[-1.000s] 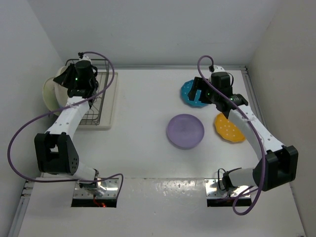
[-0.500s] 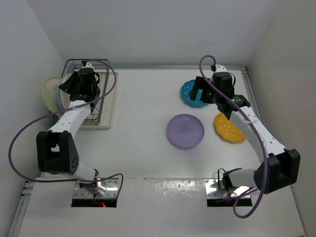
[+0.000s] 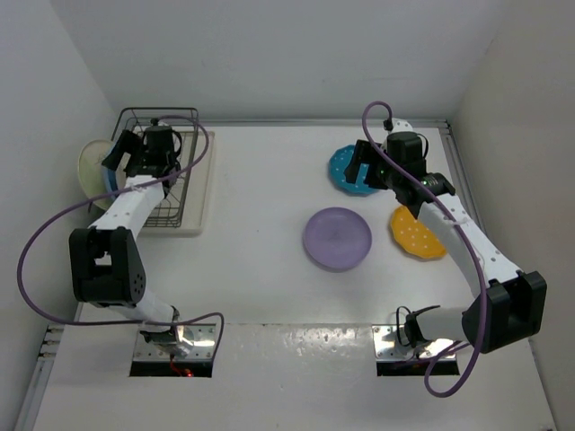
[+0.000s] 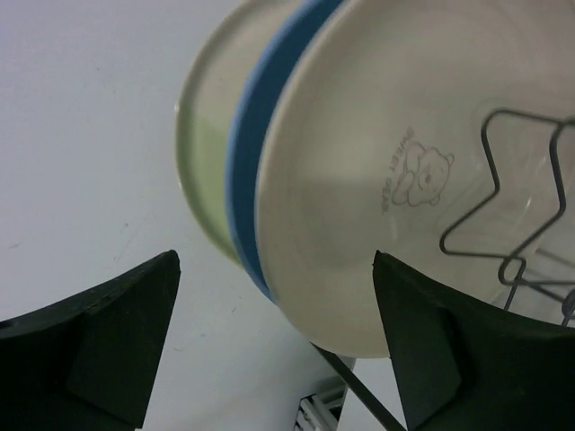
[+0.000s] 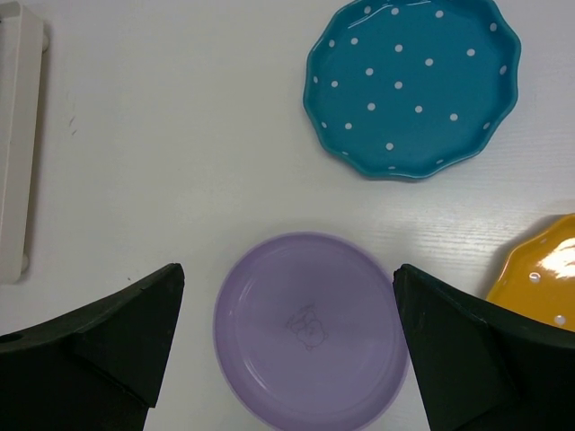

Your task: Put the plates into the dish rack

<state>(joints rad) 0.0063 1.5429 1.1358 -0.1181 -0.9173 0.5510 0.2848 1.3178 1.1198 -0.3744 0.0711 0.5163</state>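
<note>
Three plates stand on edge in the dish rack (image 4: 514, 208): a cream-and-green one (image 4: 199, 135), a light blue one (image 4: 244, 157) and a cream one (image 4: 377, 180) with a bear mark. My left gripper (image 4: 274, 262) is open just below them, holding nothing; from above it (image 3: 126, 154) hovers over the rack's (image 3: 175, 184) left side. The lavender plate (image 3: 337, 238), teal dotted plate (image 3: 349, 171) and orange dotted plate (image 3: 415, 232) lie flat on the table. My right gripper (image 5: 287, 269) is open and empty, high above the lavender plate (image 5: 310, 328).
The rack's beige tray (image 3: 199, 193) sits at the far left near the side wall; its edge (image 5: 20, 135) shows in the right wrist view. The teal plate (image 5: 413, 85) and orange plate (image 5: 539, 274) lie close to the right arm.
My left gripper has opened and let go of the cream plate, which now stands in the rack. The left wrist moved lower. The right arm has hardly moved.
</note>
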